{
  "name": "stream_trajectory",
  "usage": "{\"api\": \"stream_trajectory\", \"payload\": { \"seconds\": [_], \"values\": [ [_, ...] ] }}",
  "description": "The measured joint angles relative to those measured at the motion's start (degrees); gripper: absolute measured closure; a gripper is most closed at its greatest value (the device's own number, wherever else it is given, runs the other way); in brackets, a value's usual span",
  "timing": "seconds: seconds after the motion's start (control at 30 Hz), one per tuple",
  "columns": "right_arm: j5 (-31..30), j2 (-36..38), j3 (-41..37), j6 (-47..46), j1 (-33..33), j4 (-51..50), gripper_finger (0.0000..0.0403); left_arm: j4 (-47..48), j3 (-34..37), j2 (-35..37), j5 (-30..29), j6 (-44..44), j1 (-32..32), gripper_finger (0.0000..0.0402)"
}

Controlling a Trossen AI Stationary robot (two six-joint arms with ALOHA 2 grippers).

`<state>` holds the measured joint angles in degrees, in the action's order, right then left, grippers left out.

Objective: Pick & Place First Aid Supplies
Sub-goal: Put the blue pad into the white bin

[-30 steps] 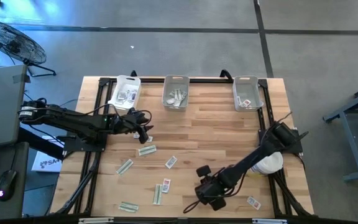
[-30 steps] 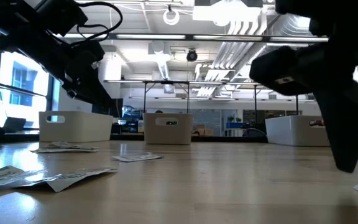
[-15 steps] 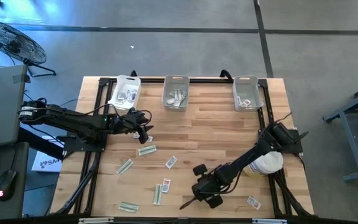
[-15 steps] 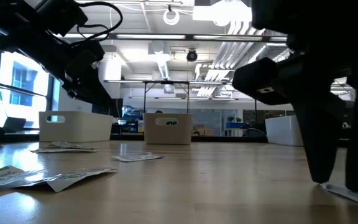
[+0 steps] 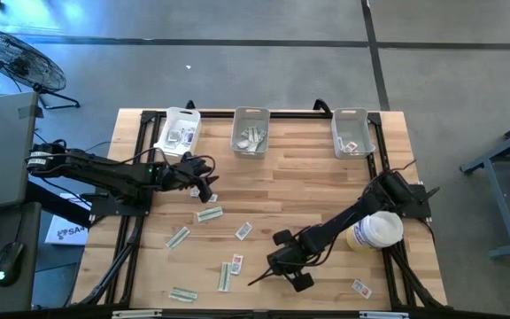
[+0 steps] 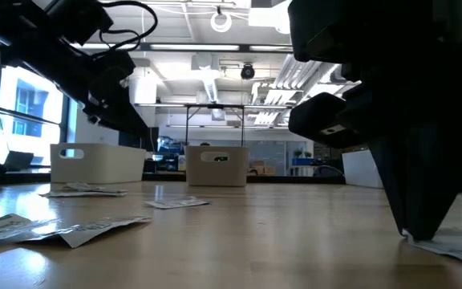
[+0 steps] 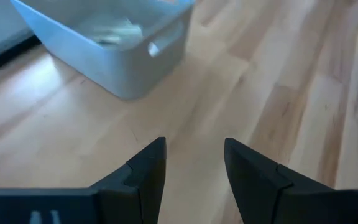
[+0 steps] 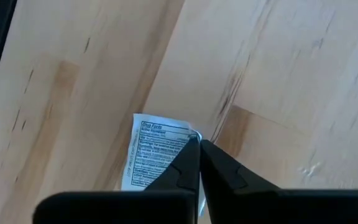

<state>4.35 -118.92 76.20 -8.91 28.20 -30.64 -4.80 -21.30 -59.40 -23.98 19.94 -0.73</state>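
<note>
Right gripper point(image 8: 197, 144): pinched closed on a white printed paper packet point(image 8: 152, 151) on the wooden surface point(image 8: 278, 74).
Left gripper point(image 7: 194, 163): parted, empty, near a clear plastic bin point(image 7: 114, 43).

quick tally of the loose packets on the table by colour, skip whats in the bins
green strips: 4
white packets: 6, one of them at the tip of the right gripper
total: 10

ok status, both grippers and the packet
Right gripper shut on white packet, low at table's near edge. Left gripper open, empty, near left bin. Nothing in the way.
</note>
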Motion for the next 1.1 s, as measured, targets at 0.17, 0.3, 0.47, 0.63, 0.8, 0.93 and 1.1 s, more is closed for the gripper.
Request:
{"api": "stream_trajectory", "payload": {
  "seconds": [0.17, 0.3, 0.47, 0.63, 0.8, 0.93, 1.1],
  "values": [
    [-7.2, 3.0, -0.4, 0.0, -0.5, 0.3, 0.0401, -5.4, 0.0, -1.2, 0.4, 1.8, 0.0, 0.0241],
    [-20.6, 7.5, -0.4, 0.0, -1.4, 0.9, 0.0402, -12.1, 0.0, -5.0, 1.7, 0.9, 1.7, 0.0241],
    [-35.6, 10.7, -0.4, -1.5, -2.3, 1.6, 0.0402, -23.3, 0.0, -11.7, 1.8, -4.9, 6.1, 0.0241],
    [-49.0, 11.4, -0.3, 0.0, -4.1, 8.0, 0.0402, -35.8, 0.0, -18.6, 1.8, -14.1, 10.3, 0.0241],
    [-54.6, 11.4, -0.3, -0.5, -5.3, 11.2, 0.0402, -46.6, 0.0, -24.7, 2.2, -21.2, 12.6, 0.0241],
    [-58.0, 11.4, -0.3, 0.2, -5.9, 12.7, 0.0402, -52.9, 0.0, -27.4, 6.1, -23.0, 12.8, 0.0241],
    [-62.5, 11.4, -0.3, 1.6, -5.8, 17.0, 0.0402, -55.8, -0.1, -28.5, 8.9, -23.6, 12.8, 0.0241]
  ]
}}
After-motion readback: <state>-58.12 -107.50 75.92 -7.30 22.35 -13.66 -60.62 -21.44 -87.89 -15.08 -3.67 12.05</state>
